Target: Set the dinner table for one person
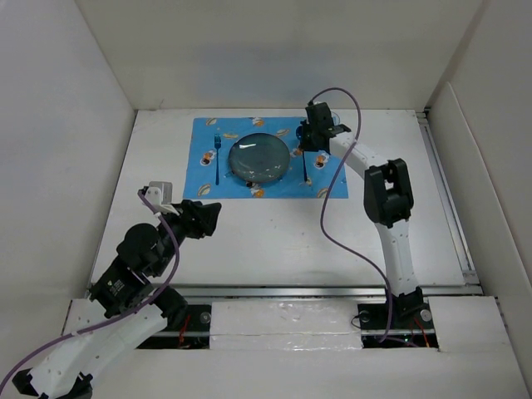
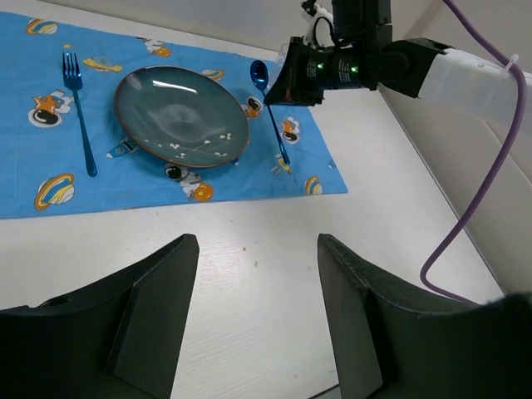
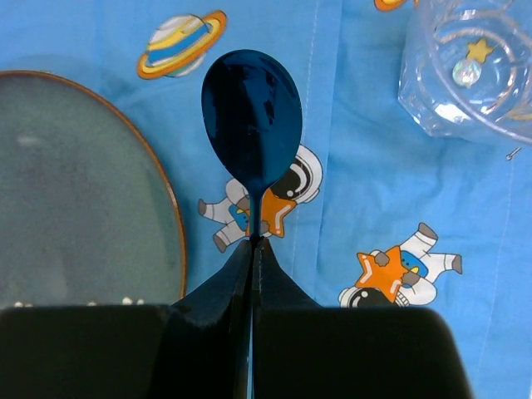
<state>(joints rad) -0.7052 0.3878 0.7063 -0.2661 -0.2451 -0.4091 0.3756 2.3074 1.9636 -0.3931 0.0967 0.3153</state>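
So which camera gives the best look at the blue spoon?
The left wrist view: the spoon shows nearly whole, bowl to handle tip, beside the plate. The right wrist view shows only its bowl, close up. The top view shows just a thin dark sliver.

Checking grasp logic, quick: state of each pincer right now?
Left pincer: open, holding nothing.
Right pincer: closed on the spoon at its neck.

Bright even light; faint soft shadows; mostly sharp focus.
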